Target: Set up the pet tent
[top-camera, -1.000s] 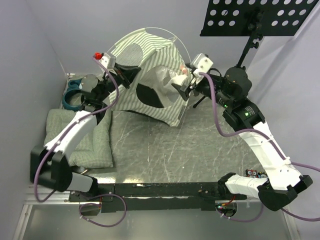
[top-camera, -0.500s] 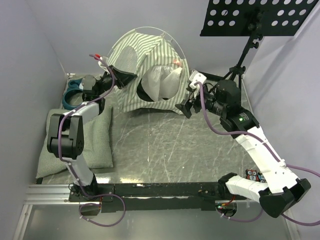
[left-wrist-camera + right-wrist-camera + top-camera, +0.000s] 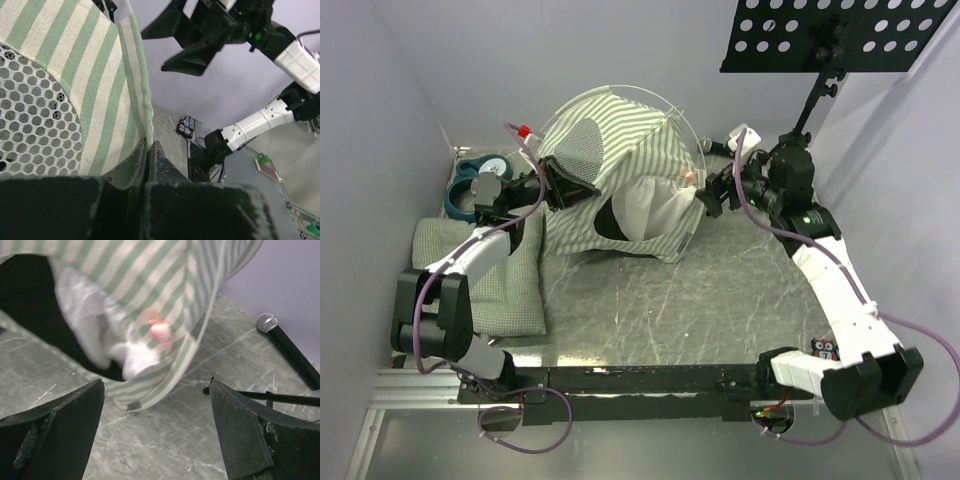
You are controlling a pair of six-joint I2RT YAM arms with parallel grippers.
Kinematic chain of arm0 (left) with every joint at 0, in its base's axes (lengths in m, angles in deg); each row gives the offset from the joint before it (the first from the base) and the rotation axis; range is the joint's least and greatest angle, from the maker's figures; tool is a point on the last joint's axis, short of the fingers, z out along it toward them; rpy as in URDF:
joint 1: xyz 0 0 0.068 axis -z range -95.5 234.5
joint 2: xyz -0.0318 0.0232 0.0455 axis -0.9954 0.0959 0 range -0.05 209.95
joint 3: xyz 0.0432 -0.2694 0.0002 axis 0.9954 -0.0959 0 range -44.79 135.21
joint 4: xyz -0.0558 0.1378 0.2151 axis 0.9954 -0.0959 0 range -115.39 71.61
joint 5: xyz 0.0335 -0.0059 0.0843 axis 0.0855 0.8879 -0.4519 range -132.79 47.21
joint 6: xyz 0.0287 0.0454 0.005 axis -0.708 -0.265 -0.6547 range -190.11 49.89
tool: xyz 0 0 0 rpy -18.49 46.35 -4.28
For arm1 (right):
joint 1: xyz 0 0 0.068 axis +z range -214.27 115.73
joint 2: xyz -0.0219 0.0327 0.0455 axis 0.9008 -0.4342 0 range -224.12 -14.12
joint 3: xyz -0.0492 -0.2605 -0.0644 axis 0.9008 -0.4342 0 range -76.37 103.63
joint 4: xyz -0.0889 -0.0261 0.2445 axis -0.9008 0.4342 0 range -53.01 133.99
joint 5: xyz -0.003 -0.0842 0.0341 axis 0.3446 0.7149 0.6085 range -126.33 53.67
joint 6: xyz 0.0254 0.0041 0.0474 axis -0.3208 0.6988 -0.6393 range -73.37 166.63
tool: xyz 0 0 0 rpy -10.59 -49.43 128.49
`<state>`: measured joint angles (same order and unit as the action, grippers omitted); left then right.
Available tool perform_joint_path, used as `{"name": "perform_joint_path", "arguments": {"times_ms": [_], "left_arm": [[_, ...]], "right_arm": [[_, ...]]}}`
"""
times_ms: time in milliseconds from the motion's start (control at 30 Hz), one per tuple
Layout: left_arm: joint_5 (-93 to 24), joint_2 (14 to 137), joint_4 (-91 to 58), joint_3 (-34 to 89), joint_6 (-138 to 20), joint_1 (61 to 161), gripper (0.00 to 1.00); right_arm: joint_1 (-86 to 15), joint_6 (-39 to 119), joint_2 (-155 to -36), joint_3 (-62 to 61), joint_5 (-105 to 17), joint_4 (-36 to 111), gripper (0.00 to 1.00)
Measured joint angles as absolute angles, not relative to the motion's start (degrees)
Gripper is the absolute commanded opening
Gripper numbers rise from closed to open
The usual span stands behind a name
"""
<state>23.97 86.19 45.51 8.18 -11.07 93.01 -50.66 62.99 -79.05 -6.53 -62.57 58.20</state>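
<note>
Left gripper [image 3: 558, 186]: fingers closed flat on a striped seam of the pet tent [image 3: 620, 140], beside its mesh panel [image 3: 30, 110]. Right gripper [image 3: 713, 197]: jaws spread wide, holding nothing, just beside the tent's right-hand flank, facing its lower hem and dark interior. Pet tent: domed, near the far edge of the table [image 3: 650, 300], left of centre, base running left to right between both grippers. Left arm in contact; right arm a short reach off, tent lying to its left.
</note>
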Motion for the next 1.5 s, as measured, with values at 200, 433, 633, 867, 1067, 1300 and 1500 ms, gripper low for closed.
{"name": "perform_joint_path", "arguments": {"times_ms": [200,433,633,867,1067,1300,1500], "left_arm": [[25.64,85.6,42.16,8.16,-13.32,92.2,0.01],[27.6,85.62,39.47,9.4,-14.96,90.76,0.02],[27.32,85.71,26.45,14.32,-22.5,89.86,0.43],[13.53,86.84,-5.53,29.78,-44.64,89.34,0.71],[4.35,88.33,-16.61,30.89,-52.14,87.5,0.83],[-2.1,91.43,-30.1,35.46,-57.71,85.8,1.0],[-8.26,90.06,-47.71,46.85,-63.52,76.88,1.0]], "right_arm": [[-53.35,60.65,-88.6,-1.17,-66.85,56.27,0.89],[-55.53,54.49,-98.35,3.75,-69.94,52.65,0.39],[-56.19,48.39,-102.74,7.2,-75.82,49.48,0.0],[-56.15,43.47,-99.62,6.3,-72.12,46.66,0.0],[-52.56,45.42,-94.59,3.35,-64.54,46.46,0.0],[-46.11,47.82,-96.49,3.57,-59.64,46.94,0.56],[-46.07,48.39,-96.97,4.38,-57.91,49.06,1.0]]}}
